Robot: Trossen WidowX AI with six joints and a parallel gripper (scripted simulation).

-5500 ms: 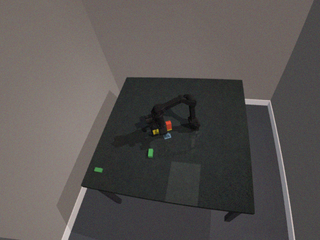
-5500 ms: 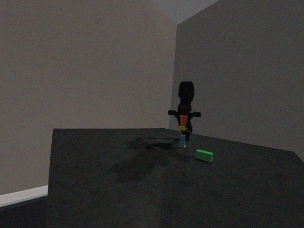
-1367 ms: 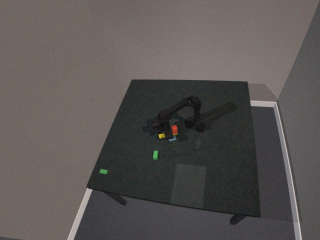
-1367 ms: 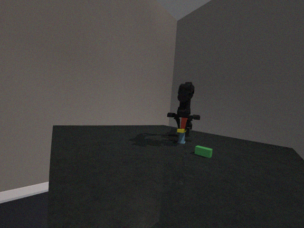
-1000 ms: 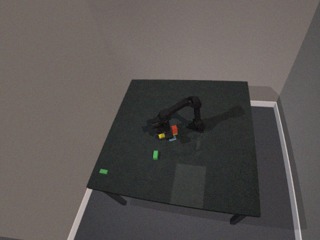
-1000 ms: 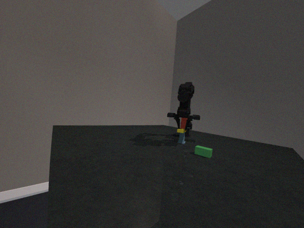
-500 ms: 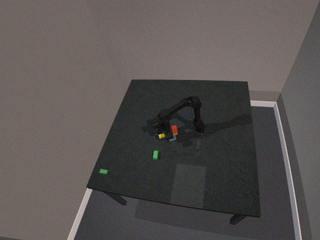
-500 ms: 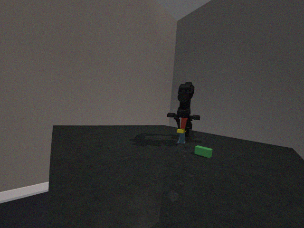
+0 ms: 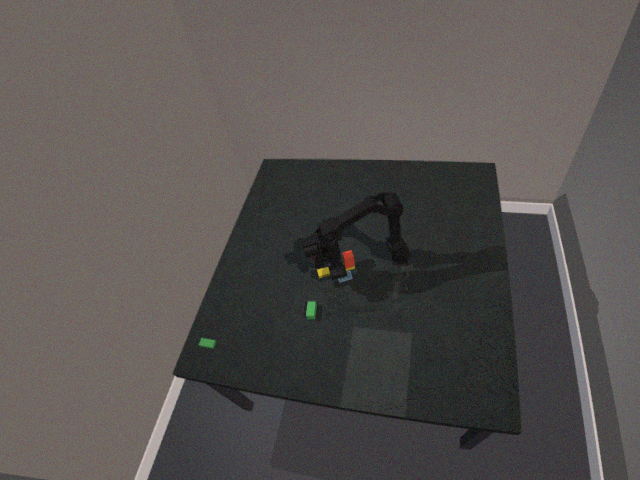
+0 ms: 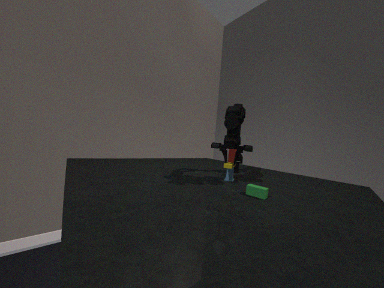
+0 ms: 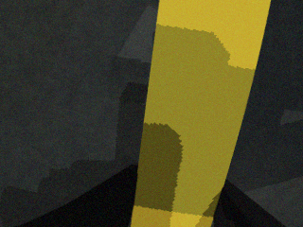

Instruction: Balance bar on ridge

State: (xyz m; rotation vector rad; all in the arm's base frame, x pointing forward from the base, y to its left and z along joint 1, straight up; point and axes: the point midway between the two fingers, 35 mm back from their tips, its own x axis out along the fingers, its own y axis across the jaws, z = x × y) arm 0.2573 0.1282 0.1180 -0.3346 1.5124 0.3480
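The bar is yellow, and a red block stands on one end of it. My gripper (image 9: pixel 336 267) is shut on it near its middle, low over the table. The light blue ridge (image 9: pixel 345 279) stands just below the bar. In the exterior view I see the bar end on: its near end (image 10: pixel 228 165) shows right above the ridge (image 10: pixel 229 176), and the red block stands on its far end. I cannot tell whether bar and ridge touch. In the wrist view the yellow bar (image 11: pixel 199 120) runs away from the fingers.
A green block (image 9: pixel 310 310) lies on the table in front of the ridge; it also shows in the exterior view (image 10: pixel 257 191). Another green block (image 9: pixel 207 342) lies near the table's front left corner. The arm's base (image 9: pixel 399 250) stands behind the ridge.
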